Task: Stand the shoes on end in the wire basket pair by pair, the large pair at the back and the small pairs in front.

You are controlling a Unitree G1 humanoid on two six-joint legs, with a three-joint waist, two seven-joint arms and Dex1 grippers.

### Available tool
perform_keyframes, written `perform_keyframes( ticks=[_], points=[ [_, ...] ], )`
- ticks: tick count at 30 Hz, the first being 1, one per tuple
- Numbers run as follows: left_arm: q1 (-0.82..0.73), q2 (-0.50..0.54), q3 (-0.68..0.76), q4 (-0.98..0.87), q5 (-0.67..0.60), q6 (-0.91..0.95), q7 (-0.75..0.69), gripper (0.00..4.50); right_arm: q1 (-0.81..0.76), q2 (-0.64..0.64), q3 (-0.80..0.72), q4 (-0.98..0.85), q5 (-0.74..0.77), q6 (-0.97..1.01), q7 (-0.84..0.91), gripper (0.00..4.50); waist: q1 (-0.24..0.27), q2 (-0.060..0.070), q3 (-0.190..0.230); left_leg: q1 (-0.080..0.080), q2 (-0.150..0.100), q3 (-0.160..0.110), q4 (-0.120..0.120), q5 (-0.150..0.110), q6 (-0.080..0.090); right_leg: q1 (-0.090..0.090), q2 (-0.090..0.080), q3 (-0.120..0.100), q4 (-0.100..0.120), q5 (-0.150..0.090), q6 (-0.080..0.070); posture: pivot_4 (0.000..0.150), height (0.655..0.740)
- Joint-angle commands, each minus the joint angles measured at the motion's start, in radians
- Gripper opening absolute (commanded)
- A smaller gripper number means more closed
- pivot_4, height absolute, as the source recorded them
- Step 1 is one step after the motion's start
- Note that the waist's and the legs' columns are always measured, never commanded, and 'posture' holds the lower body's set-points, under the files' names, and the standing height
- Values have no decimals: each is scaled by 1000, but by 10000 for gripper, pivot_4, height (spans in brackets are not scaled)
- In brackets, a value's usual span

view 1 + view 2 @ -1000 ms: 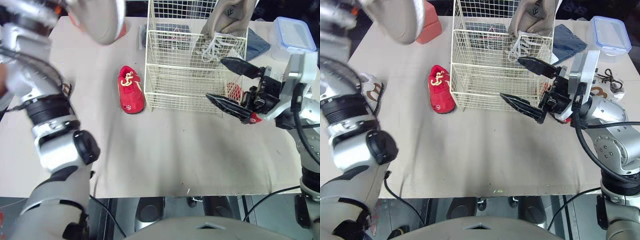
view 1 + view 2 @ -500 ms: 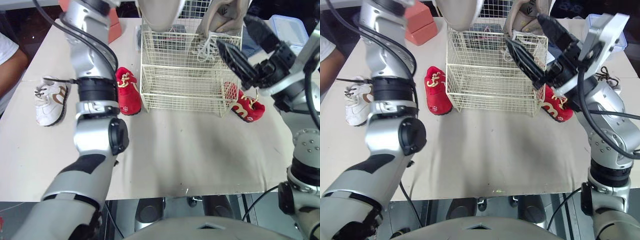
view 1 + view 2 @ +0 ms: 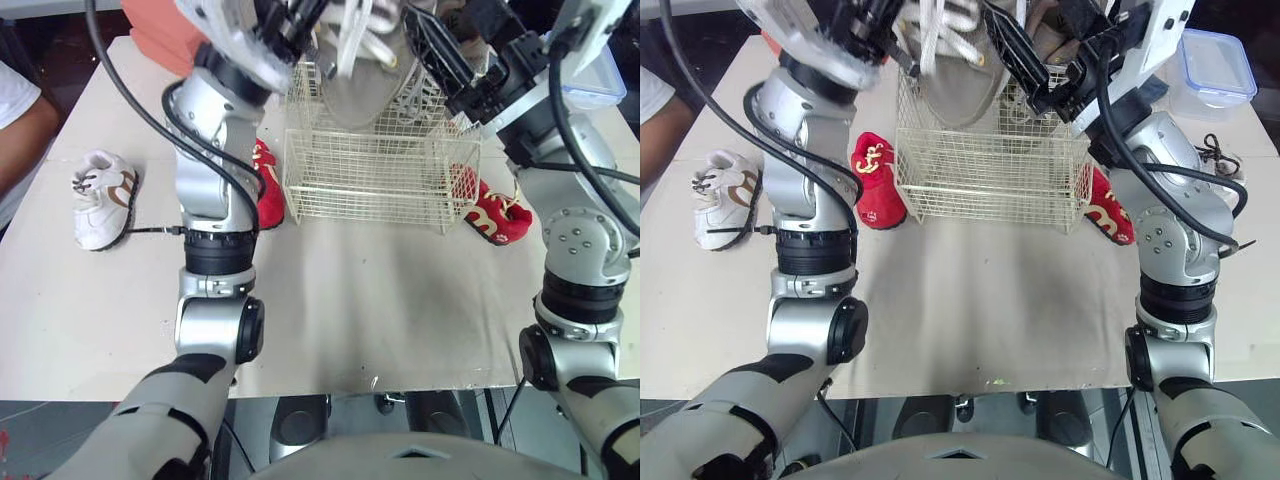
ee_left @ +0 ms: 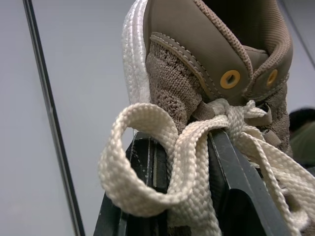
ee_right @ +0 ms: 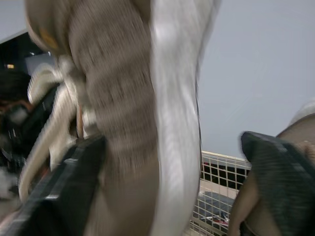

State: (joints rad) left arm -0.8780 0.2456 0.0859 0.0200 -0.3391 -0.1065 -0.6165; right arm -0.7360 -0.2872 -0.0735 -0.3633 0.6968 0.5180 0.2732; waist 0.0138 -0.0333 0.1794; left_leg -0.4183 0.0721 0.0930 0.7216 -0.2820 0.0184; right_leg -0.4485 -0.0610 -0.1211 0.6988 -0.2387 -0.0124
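My left gripper (image 4: pixel 189 162) is shut on a large tan shoe (image 3: pixel 345 70) by its tongue and laces, holding it over the back left of the wire basket (image 3: pixel 365 175). A second large tan shoe (image 3: pixel 1045 25) stands in the back right of the basket. My right gripper (image 3: pixel 465 50) is open above the basket's right side, next to the held shoe (image 5: pixel 123 98). One small red shoe (image 3: pixel 872 180) lies left of the basket, its mate (image 3: pixel 490 208) on the right. A small white shoe (image 3: pixel 100 195) lies far left.
A lidded plastic box (image 3: pixel 1210 65) sits at the back right, with a small shoe's laces (image 3: pixel 1217 157) in front of it. An orange-red box (image 3: pixel 160 35) is at the back left. A person's arm (image 3: pixel 20 120) rests at the table's left edge.
My left arm has carried the large tan shoe from the far left to above the basket. My right gripper has risen from beside the right red shoe to the basket's top.
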Motion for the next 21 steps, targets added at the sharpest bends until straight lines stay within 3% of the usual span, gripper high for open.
perform_keyframes(
  ticks=[1, 3, 5, 6, 7, 12, 17, 21],
  points=[
    [-7, 14, -5, -76, -19, 23, 3, 6091, -36, 3, -18, -14, -11, -28, 9, 23338, 0, 0, 0, 0, 0, 0, 0, 0, 0, 0, 0, 0, 0, 0, 0, 1500, 6860],
    [7, 31, -10, -87, -47, 75, -21, 6091, -35, 4, -17, -14, -16, -28, 12, 14094, -1, 0, 0, 0, 0, 0, 0, 0, 0, 0, 0, 0, 0, 0, 0, 1500, 6860],
    [19, 42, -9, -105, -91, 130, -37, 16451, -32, 6, -17, -15, -18, -27, 12, 3517, -2, 0, 0, 0, 0, 0, 0, 0, 0, 0, 0, 0, 0, 0, 0, 1500, 6860],
    [23, 46, -8, -114, -107, 149, -43, 19014, -31, 6, -17, -16, -20, -27, 12, 640, -2, 0, 0, 0, 0, 0, -1, 0, 0, 0, 0, 0, 0, 0, 0, 1500, 6860],
    [27, 51, -7, -119, -111, 156, -45, 25951, -29, 6, -16, -17, -22, -27, 12, 0, -2, 0, 0, 0, 1, 0, -1, 0, 0, 0, 0, 0, 0, 0, 0, 1500, 6860],
    [53, 77, 9, -142, -160, 210, -77, 44453, -23, 10, -20, -22, -32, -30, 6, 0, -2, 0, 0, 0, 0, 0, 0, 0, 0, 0, 0, 0, 0, 0, 0, 1500, 6860],
    [65, 122, 53, -179, -254, 270, -116, 44453, -15, 16, -22, -28, -40, -35, 4, 0, -2, 0, 0, 0, 0, -1, 0, 0, 0, 0, 0, 0, 0, 0, 0, 1500, 6860],
    [38, 123, 127, -202, -371, 339, -66, 44453, -7, 21, -19, -33, -44, -42, 11, 0, -2, 0, 0, 0, 1, -3, -1, 0, 0, 0, 0, 1, 0, 0, 0, 1500, 6860]
  ],
)
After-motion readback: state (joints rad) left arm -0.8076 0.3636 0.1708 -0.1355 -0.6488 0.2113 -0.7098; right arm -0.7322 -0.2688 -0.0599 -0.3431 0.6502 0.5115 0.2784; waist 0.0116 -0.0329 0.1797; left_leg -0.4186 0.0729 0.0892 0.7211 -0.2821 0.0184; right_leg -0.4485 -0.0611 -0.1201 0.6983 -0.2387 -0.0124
